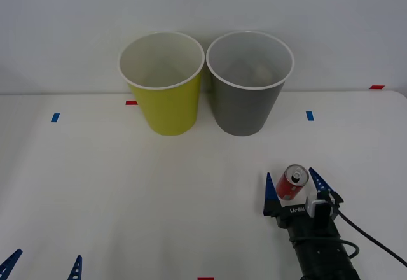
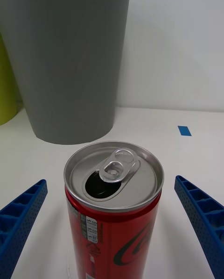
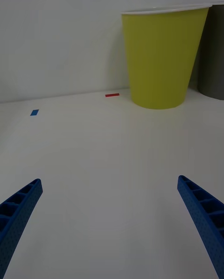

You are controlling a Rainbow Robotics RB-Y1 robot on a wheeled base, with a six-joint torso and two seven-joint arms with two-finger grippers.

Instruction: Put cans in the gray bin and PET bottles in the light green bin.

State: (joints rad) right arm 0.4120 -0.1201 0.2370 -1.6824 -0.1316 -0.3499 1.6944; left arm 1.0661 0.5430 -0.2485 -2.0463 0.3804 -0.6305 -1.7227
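Can (image 1: 293, 182) stands between right end effector's (image 1: 294, 184) spread fingers, base hidden.

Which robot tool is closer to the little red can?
The right one. The right tool has its open blue fingers on either side of the red can, not yet touching it. The left tool sits open far off at the table's near left edge.

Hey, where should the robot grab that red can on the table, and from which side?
Best around the red can's round side wall, about mid-height, coming in level from the robot's side. It stands upright with its opened top up, so the smooth body suits a two-sided pinch. The right gripper is already there, open, one finger on each side and apart from it. The left gripper is parked, open, at the near table edge.
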